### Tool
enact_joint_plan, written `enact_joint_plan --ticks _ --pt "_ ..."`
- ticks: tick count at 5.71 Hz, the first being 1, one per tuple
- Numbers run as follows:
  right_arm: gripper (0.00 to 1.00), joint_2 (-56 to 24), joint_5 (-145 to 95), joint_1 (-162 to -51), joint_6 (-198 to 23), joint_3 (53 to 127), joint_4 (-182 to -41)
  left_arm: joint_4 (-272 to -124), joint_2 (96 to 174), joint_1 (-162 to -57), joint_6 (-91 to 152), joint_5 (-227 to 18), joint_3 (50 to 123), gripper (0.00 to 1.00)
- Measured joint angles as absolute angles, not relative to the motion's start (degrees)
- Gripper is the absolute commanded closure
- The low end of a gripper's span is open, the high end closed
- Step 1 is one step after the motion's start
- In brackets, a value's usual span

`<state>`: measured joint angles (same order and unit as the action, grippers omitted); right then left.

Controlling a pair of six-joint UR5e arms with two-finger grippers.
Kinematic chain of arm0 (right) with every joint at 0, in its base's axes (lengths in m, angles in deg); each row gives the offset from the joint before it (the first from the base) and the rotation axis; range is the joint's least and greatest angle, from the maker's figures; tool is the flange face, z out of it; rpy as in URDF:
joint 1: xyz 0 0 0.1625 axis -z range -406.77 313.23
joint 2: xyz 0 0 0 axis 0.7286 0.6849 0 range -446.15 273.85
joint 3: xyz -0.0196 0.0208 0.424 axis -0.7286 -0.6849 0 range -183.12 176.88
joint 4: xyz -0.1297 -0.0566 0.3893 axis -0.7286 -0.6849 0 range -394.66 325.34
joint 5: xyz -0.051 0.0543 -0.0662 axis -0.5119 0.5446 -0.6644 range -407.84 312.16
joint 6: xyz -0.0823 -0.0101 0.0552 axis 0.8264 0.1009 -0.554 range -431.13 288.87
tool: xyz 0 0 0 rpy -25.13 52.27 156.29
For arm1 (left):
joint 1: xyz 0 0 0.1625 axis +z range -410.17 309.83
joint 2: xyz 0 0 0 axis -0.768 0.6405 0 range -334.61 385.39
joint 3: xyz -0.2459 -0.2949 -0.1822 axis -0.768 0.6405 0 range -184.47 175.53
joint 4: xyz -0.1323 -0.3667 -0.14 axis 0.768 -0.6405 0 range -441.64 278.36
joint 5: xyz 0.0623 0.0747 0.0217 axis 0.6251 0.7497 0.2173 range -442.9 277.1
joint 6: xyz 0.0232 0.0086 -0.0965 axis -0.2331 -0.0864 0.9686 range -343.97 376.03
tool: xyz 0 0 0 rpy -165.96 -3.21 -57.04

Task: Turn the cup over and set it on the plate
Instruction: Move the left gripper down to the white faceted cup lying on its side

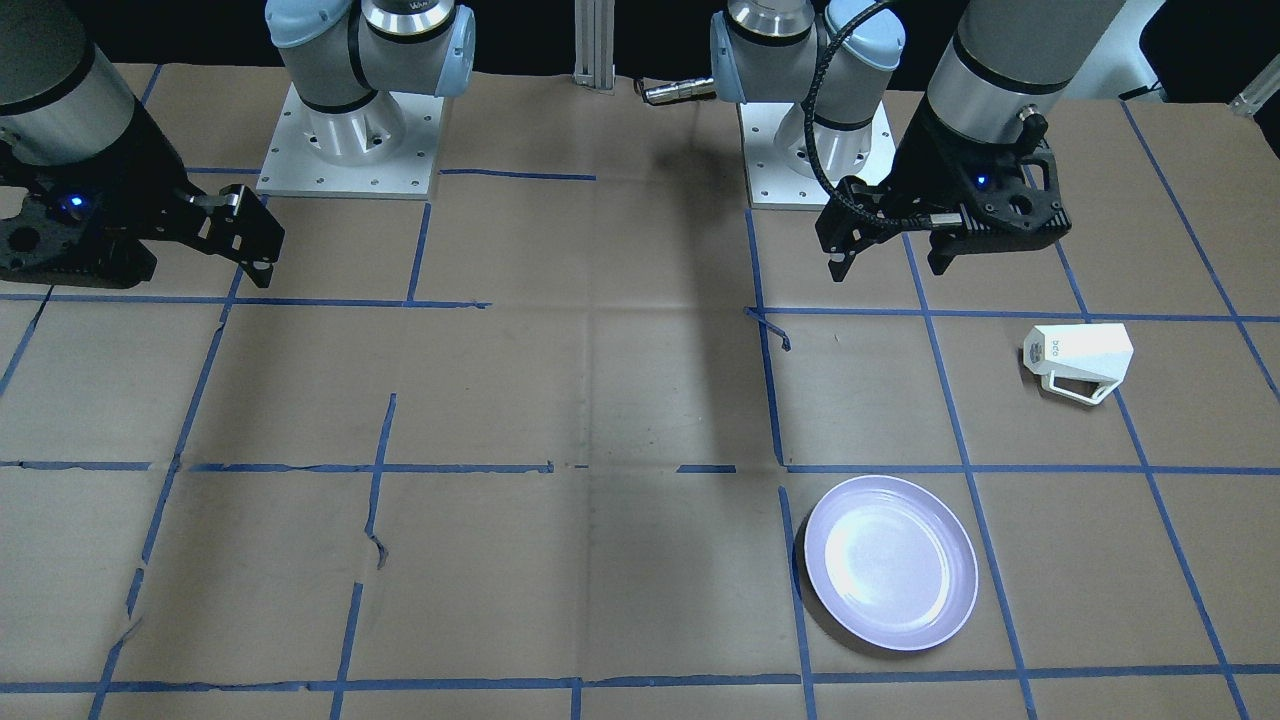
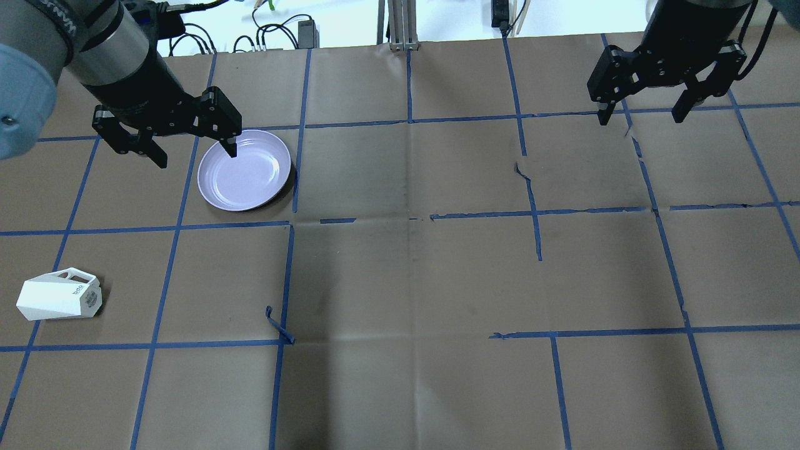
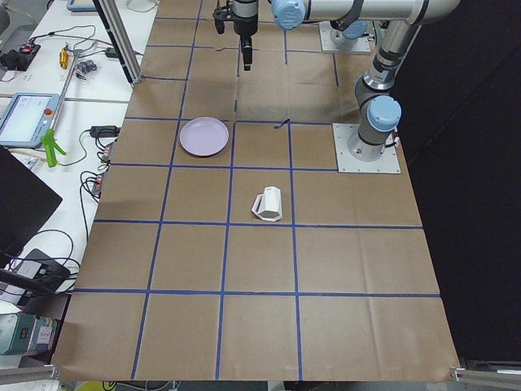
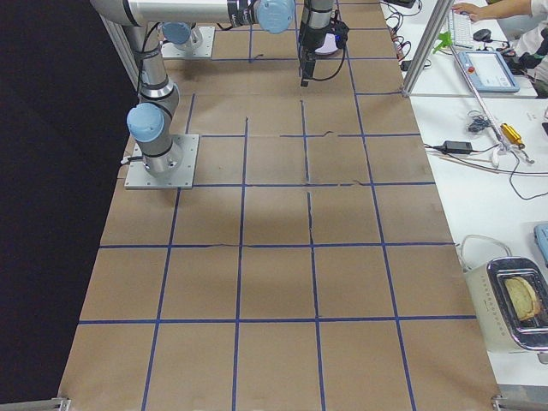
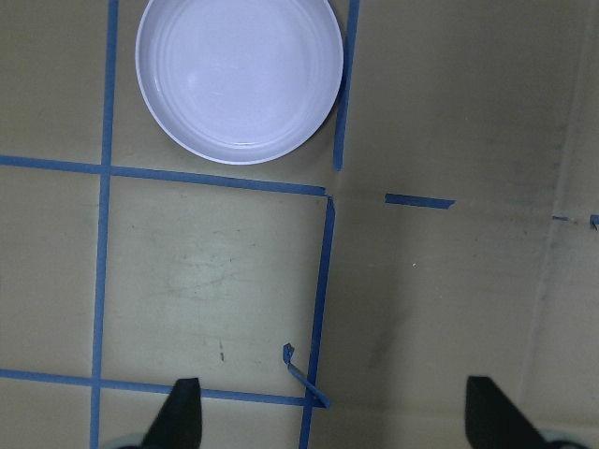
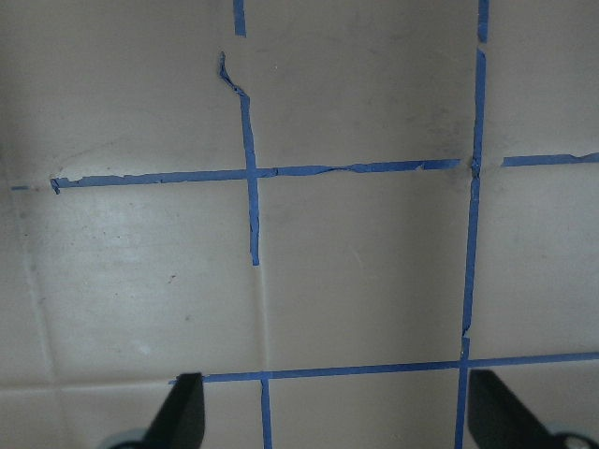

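Note:
The white faceted cup (image 1: pixel 1078 358) lies on its side on the brown paper, far over on my left side, with its lettered base towards the table's middle. It also shows in the overhead view (image 2: pixel 59 297) and the exterior left view (image 3: pixel 269 204). The lavender plate (image 1: pixel 890 562) sits empty, farther out from my base than the cup, and shows in the overhead view (image 2: pixel 245 170) and the left wrist view (image 5: pixel 240 75). My left gripper (image 2: pixel 197 156) is open and empty, hovering high by the plate's left edge, apart from the cup. My right gripper (image 2: pixel 640 117) is open and empty, high over the far right.
Blue tape lines grid the brown paper table. A loose curl of tape (image 2: pixel 278 325) sticks up near the middle left. The two arm bases (image 1: pixel 350 140) stand at the robot's edge. Desks with cables and a toaster (image 4: pixel 514 304) lie beyond the table's far side.

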<state>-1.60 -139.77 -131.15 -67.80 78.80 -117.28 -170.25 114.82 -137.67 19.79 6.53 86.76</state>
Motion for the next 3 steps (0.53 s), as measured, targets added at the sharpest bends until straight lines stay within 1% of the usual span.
enact_joint_plan --ticks 2,3 --pt "0.0 -1.6 -139.8 -131.1 -67.8 78.8 -117.3 -169.1 114.0 -135.9 18.2 6.9 86.8 0.01" --pt "0.0 -1.6 -139.8 -131.1 -67.8 78.8 -117.3 -169.1 113.4 -131.9 16.0 7.0 86.8 0.01"
